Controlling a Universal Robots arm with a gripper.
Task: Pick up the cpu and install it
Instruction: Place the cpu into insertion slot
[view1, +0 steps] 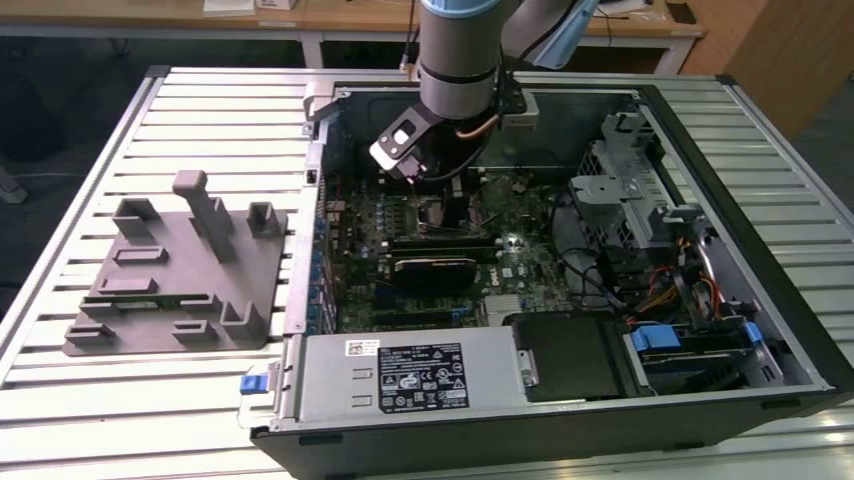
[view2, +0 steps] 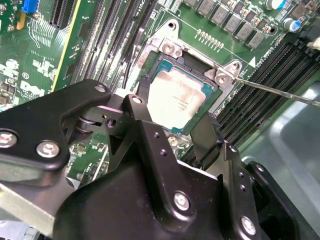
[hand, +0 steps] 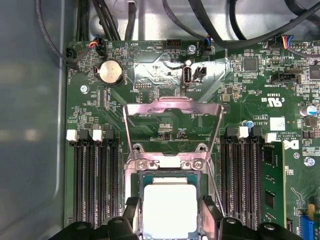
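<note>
The gripper (view2: 172, 110) is straddling the cpu (hand: 170, 207), which is lying flat in the socket (hand: 170, 175) directly beneath it. The gripper is released, not clamped. Beyond it the load plate (hand: 172, 106) is standing open, leaving the seat clear for installing.

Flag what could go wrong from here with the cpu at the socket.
The cpu lies in the socket with the gripper straddling it; any sideways drag on pulling away might shift it or damage contacts. The load plate stands open and the thin lever juts close by, so the gripper could snag either.
</note>
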